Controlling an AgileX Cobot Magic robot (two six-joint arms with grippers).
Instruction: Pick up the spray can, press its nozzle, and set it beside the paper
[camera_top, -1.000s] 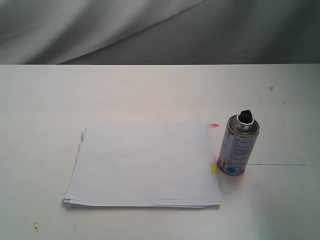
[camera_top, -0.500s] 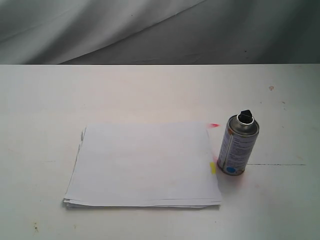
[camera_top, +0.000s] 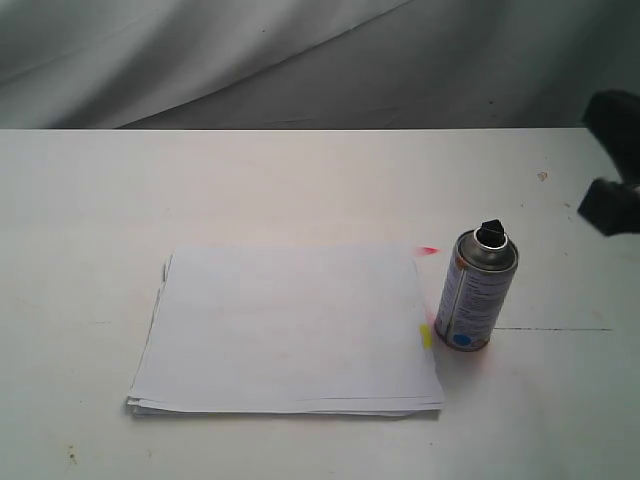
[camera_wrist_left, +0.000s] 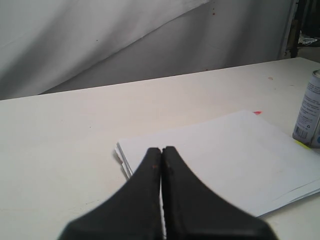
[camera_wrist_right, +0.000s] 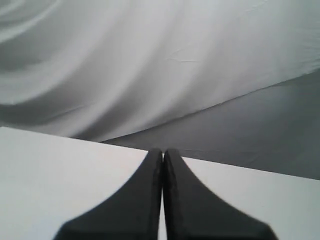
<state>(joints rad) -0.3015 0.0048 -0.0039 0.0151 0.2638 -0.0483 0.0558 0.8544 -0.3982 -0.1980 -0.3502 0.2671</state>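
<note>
Right gripper (camera_wrist_right: 162, 152) is edging in from the right, fingers pressed together, empty; spray can (camera_top: 477, 292) is standing untouched by the paper (camera_top: 290, 330).

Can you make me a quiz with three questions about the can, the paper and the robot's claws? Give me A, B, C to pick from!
1. Where is the spray can?
A) on top of the paper
B) upright on the table, right beside the paper
C) lying on its side

2. What colour is the nozzle?
A) black
B) yellow
C) white

3. How is the left gripper?
A) wide open
B) shut, holding nothing
C) shut on the spray can

Answers:
1 B, the spray can stands on bare table next to the paper's edge.
2 A, the nozzle on top is black.
3 B, the jaws meet with nothing between them.
</note>
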